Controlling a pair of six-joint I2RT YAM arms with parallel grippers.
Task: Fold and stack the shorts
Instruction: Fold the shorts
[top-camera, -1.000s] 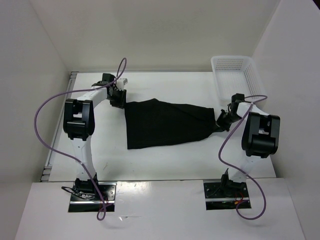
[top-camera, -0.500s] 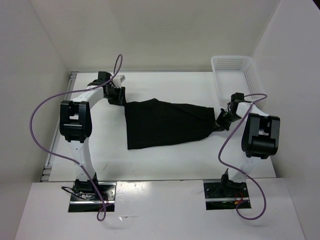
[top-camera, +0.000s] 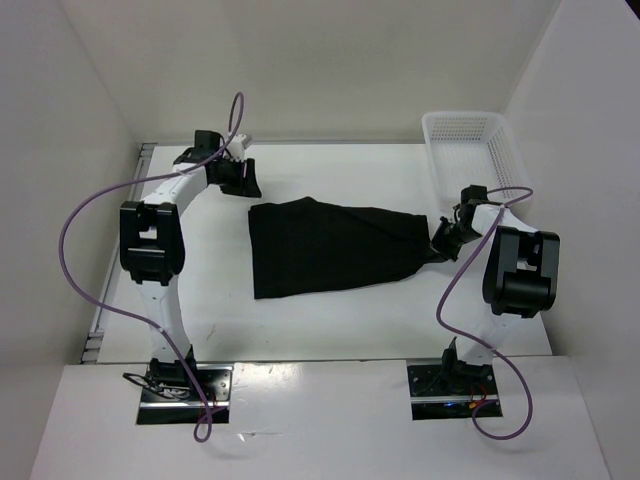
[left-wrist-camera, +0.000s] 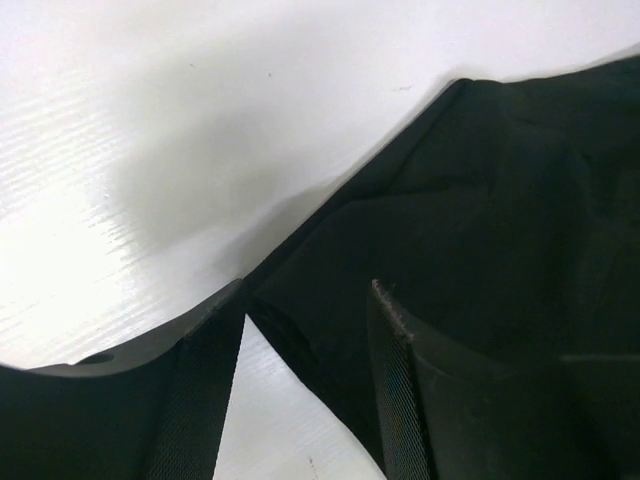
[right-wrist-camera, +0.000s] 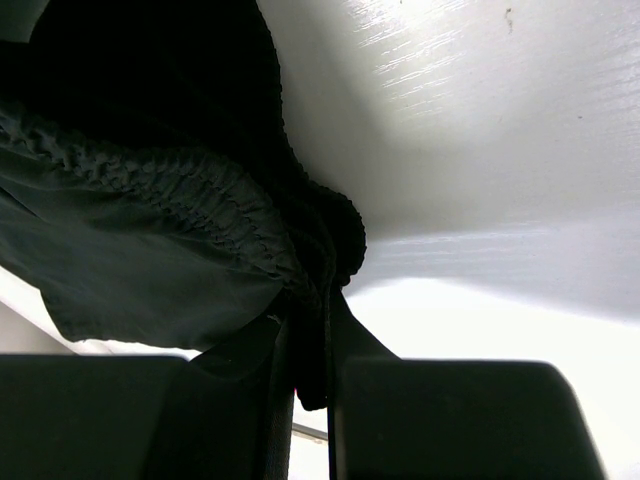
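The black shorts (top-camera: 335, 247) lie spread flat in the middle of the table. My left gripper (top-camera: 240, 180) hovers just beyond their far left corner, apart from the cloth. In the left wrist view its fingers (left-wrist-camera: 400, 400) stand open, with bare table and the edge of the shorts (left-wrist-camera: 480, 200) below them and nothing gripped. My right gripper (top-camera: 443, 240) sits at the right end of the shorts. In the right wrist view it is shut (right-wrist-camera: 312, 350) on the bunched elastic waistband (right-wrist-camera: 200, 200), which is pinched between the pads and lifted a little off the table.
A white mesh basket (top-camera: 436, 160) stands at the far right corner, just behind the right arm. White walls close in the table on the left, back and right. Purple cables loop from both arms.
My left gripper has opened, let go of the shorts' far left corner and risen toward the back. The corner now lies on the table. The right gripper has kept its hold.
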